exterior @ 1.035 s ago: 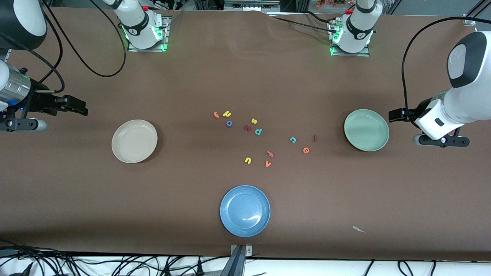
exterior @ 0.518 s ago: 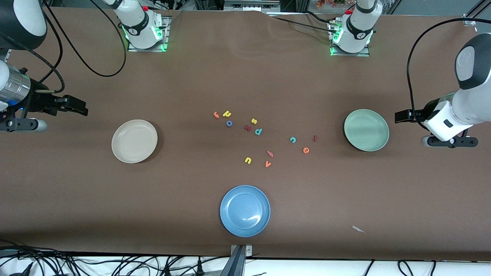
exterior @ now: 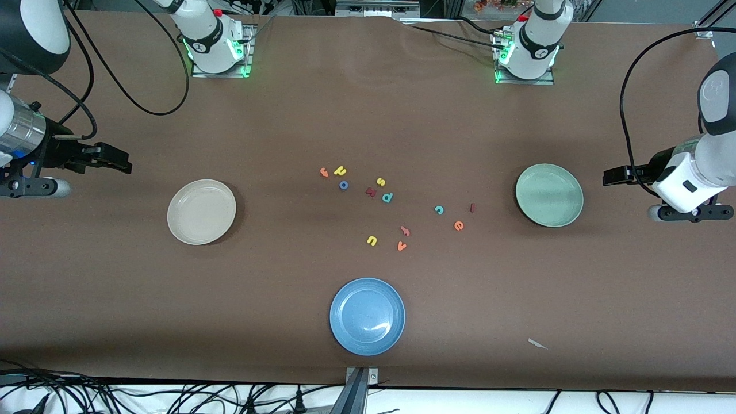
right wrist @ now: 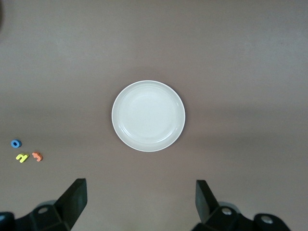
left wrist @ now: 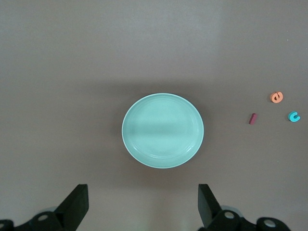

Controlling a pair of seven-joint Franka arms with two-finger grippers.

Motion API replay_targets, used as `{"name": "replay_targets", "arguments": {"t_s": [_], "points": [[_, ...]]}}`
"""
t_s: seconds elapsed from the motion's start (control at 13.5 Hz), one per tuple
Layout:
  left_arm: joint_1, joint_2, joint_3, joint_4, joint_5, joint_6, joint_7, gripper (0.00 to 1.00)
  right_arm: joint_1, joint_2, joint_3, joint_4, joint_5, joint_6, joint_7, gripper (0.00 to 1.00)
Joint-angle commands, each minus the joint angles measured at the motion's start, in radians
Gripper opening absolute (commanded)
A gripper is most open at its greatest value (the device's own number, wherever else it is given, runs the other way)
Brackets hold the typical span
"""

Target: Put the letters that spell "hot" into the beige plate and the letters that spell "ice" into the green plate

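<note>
The beige plate [exterior: 201, 211] [right wrist: 148, 115] and the green plate [exterior: 549, 195] [left wrist: 162, 130] both hold nothing. Near the table's middle lie the orange t [exterior: 324, 172] [right wrist: 37, 156], yellow h [exterior: 340, 170] [right wrist: 21, 157] and blue o [exterior: 343, 185] [right wrist: 15, 143]. Closer to the green plate lie the teal c [exterior: 439, 210] [left wrist: 294, 116], dark red i [exterior: 472, 207] [left wrist: 252, 118] and orange e [exterior: 458, 225] [left wrist: 276, 97]. My left gripper [exterior: 612, 175] [left wrist: 142, 204] hangs open over bare table beside the green plate. My right gripper [exterior: 118, 161] [right wrist: 140, 199] waits open beside the beige plate.
A blue plate [exterior: 367, 316] sits near the front edge. Other letters lie among the task's: yellow s [exterior: 380, 181], dark red branched letter [exterior: 371, 192], teal p [exterior: 387, 198], yellow u [exterior: 372, 240], orange v [exterior: 402, 246]. A paper scrap [exterior: 537, 344] lies near the front.
The left arm has drawn back from the green plate toward its end of the table. The right arm and all letters have stayed put.
</note>
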Motion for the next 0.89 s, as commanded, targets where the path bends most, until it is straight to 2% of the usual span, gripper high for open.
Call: {"name": "replay_targets", "arguments": {"t_s": [0.0,0.81], "points": [[0.003,-0.004,0.002,0.006,-0.015,0.002,0.02,1.0,0.0,-0.022,0.005,-0.021,-0.017,0.01,0.01,1.0],[0.002,-0.002,0.0,0.004,-0.015,0.004,0.016,1.0,-0.001,-0.015,0.005,-0.021,-0.017,0.05,0.01,1.0]]}}
